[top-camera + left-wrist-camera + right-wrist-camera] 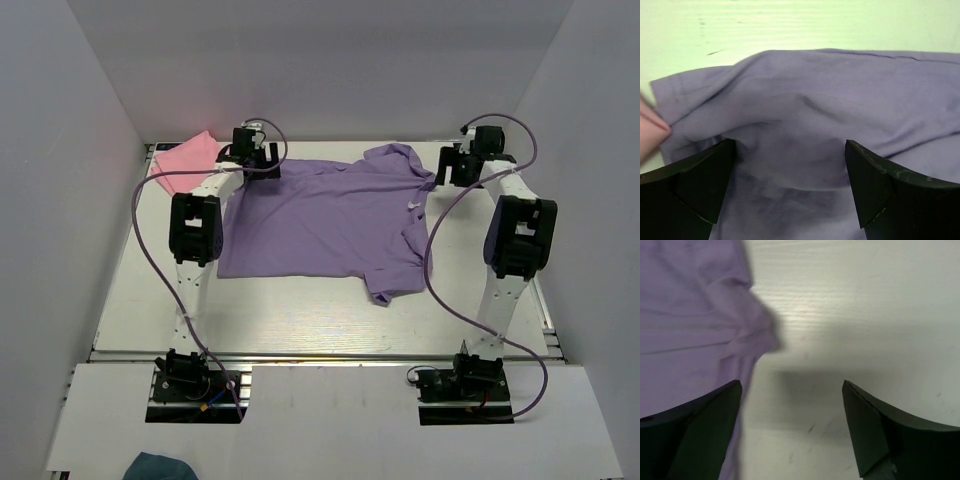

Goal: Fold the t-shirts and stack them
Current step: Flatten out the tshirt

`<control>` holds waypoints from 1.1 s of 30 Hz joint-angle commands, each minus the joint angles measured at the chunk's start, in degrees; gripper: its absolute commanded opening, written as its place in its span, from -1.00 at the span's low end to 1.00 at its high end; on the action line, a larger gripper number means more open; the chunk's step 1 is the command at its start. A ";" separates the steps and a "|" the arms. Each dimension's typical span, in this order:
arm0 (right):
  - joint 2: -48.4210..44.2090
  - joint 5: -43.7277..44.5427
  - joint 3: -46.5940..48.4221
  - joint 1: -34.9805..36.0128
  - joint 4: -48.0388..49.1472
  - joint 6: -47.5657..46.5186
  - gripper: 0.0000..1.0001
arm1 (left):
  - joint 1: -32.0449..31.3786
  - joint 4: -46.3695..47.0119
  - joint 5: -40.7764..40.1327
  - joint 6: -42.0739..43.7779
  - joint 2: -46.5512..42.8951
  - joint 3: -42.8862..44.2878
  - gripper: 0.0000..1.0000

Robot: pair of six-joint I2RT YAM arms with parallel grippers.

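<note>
Risk: both jaws are open, left jaws above the lavender t-shirt (320, 220) flat on the counter (300, 312), right jaws just beside its sleeve (751, 335), so I could pinch nothing and skew the fold

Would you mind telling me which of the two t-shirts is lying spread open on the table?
The purple t-shirt, spread across the middle; the pink t-shirt is a compact bundle in the far left corner.

Partly masked: the pink t-shirt (188, 155)
The left gripper (258, 160) covers its right edge and the lavender t-shirt (320, 215)'s far-left corner; the left wrist view catches only a blurred pink sliver at the frame edge.
</note>
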 commanded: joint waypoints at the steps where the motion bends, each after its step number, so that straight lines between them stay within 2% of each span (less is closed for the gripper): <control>1: -12.38 -3.34 -3.66 3.05 -3.04 -0.60 0.81 | -1.18 -0.66 5.71 1.60 -5.84 0.35 0.99; 6: -25.48 3.66 -20.27 11.48 -2.16 1.08 0.81 | -1.18 -3.12 6.41 1.60 -15.48 -3.94 0.99; 9: -29.11 6.67 -26.52 15.62 -2.86 2.91 0.81 | -1.71 -3.12 4.66 0.55 -20.86 -12.54 0.99; 10: -29.30 11.11 -27.22 16.32 -4.00 3.62 0.81 | -2.32 -3.12 3.96 0.03 -22.44 -16.75 0.99; 12: -30.26 14.65 -30.03 18.69 -4.97 4.15 0.81 | -2.85 -6.72 2.64 -1.29 -25.88 -22.29 0.99; 15: -30.09 16.60 -34.60 21.24 -4.27 4.51 0.81 | -4.43 -6.73 2.11 -3.84 -30.44 -29.68 0.99; 16: -29.83 17.56 -35.13 21.68 -3.92 4.77 0.81 | -4.44 -6.03 2.11 -4.54 -31.68 -34.75 0.99; 19: -28.33 22.40 -35.93 22.82 -5.23 5.65 0.81 | -5.57 -3.65 3.15 -5.78 -36.25 -42.68 0.99; 24: -25.96 26.45 -36.98 22.75 -4.10 7.84 0.81 | -5.58 -2.50 1.15 -8.05 -39.60 -52.80 0.99; 28: -24.90 30.14 -36.37 22.57 -3.31 11.18 0.81 | -5.58 -5.22 -1.49 -9.30 -37.85 -55.19 0.99; 32: -24.20 32.51 -36.37 20.21 -4.18 15.22 0.81 | -4.17 -5.93 -0.53 -10.70 -37.84 -59.14 0.99; 33: -24.46 33.30 -36.54 19.59 -5.40 18.19 0.81 | -4.17 -5.93 -3.05 -11.49 -38.54 -59.85 0.99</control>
